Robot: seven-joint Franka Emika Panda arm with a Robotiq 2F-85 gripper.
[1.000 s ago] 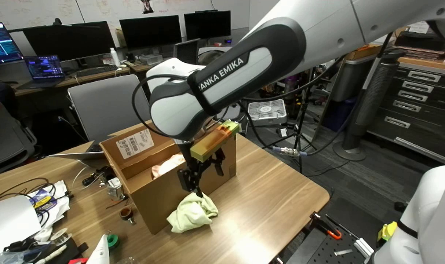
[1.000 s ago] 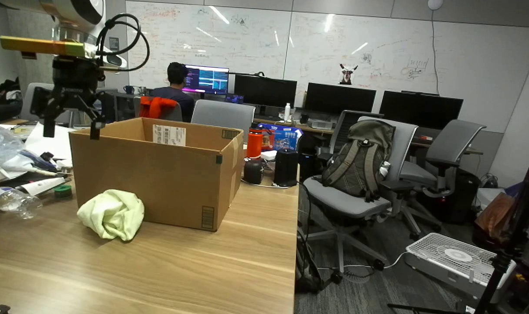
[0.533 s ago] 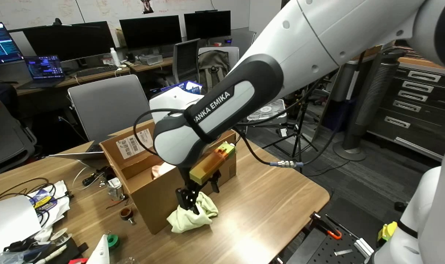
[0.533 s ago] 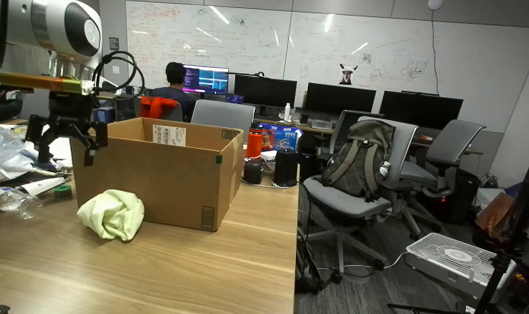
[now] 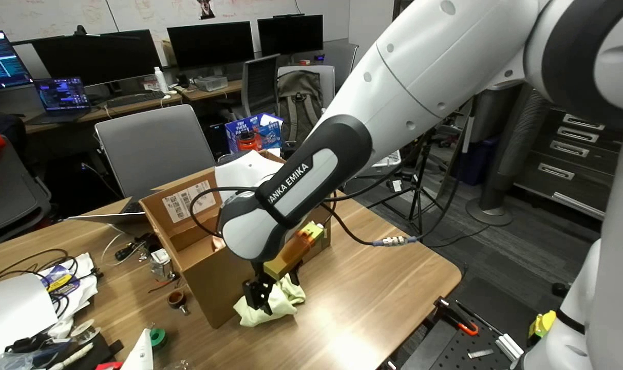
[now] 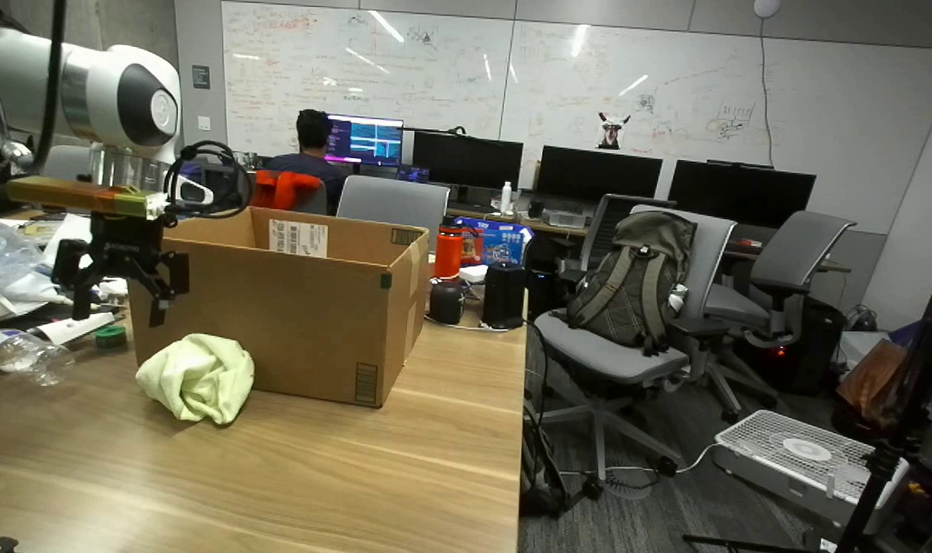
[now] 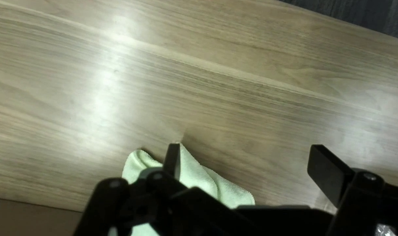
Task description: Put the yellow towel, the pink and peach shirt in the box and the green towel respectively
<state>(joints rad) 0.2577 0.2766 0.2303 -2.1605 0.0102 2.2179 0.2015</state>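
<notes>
In an exterior view, the end effector [image 6: 120, 313] points down in front of the left end of a brown cardboard box [image 6: 273, 307]. Its jaws stand wide apart and grip nothing. A crumpled pale green towel [image 6: 197, 379] lies on the wooden worktop [image 6: 320, 476] just beside the box's long wall, outside it and lower than the end effector; a gap shows between the two. Past the box's far end stands an orange water bottle [image 6: 449, 253], and an olive backpack [image 6: 631, 284] sits on a grey office chair [image 6: 615, 357].

In an exterior view, the Franka arm [image 5: 311, 182] leans across the box, and the end effector hides part of the towel. A patch of peach cloth [image 5: 219, 243] shows inside the box, with a white shipping label [image 5: 189, 201] on an inner face. A green roll [image 5: 157, 338] lies apart on the worktop.

In the wrist view, the fingers [image 7: 172, 160] are well spread, one over the towel and the other over bare wood. A strip of the box shows in the lower left corner.
</notes>
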